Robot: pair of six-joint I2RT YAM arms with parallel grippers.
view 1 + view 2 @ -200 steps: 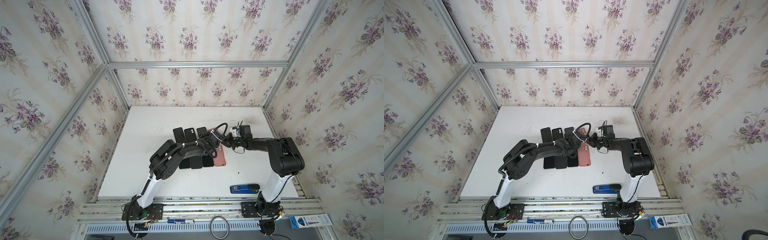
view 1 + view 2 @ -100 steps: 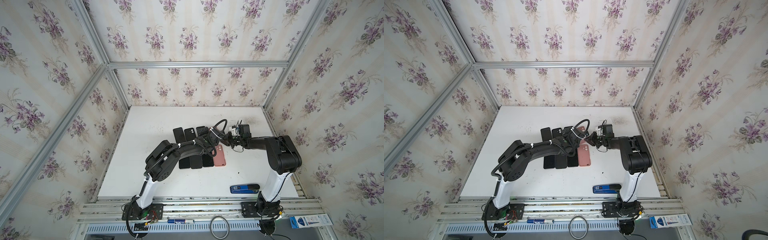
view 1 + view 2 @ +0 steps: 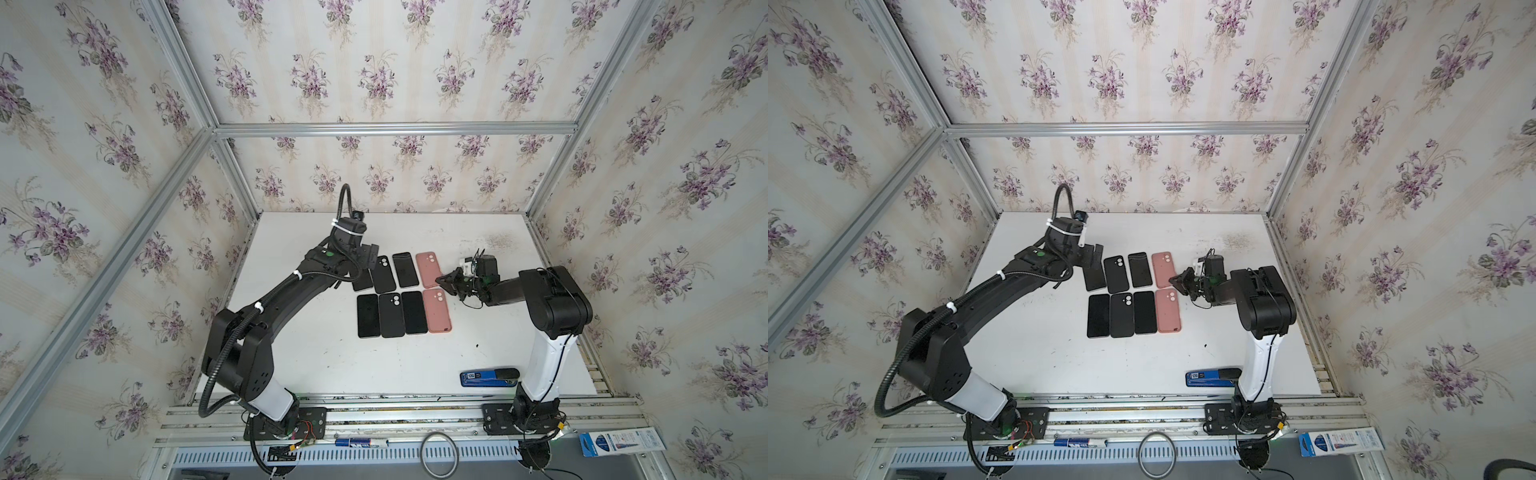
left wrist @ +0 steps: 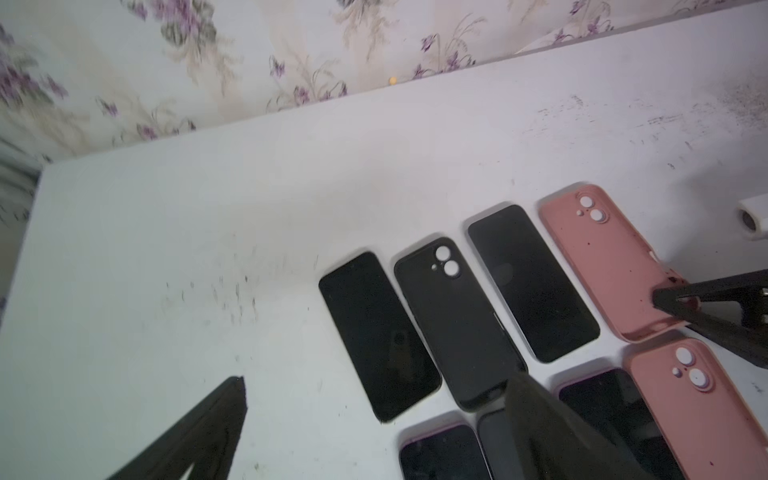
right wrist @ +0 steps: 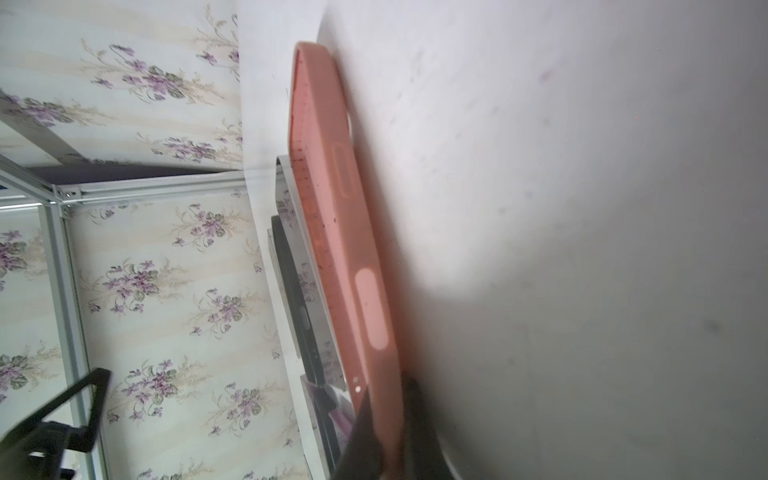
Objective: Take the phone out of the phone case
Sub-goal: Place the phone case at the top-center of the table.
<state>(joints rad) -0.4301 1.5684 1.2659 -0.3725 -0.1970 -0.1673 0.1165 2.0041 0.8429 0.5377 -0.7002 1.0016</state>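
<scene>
On the white table [image 3: 291,357], the right gripper [image 3: 441,281] is pinching the pink phone case [image 3: 428,269] lying at its 9 o'clock, long axis running 12-to-6. The left gripper [image 4: 376,380] is gaping wide over the black phone [image 4: 378,328] at the row's 9 o'clock end.

- A scuffed white counter [image 3: 291,353] is carrying two rows of four items.
- A far pink case [image 3: 428,269] and near pink case [image 3: 437,311] are lying beside black phones and cases [image 3: 391,316].
- A blue object [image 3: 489,377] is sitting near the front edge.

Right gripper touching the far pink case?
Touching. The right wrist view shows the right gripper shut on the far pink case, pinching its side wall.
</scene>
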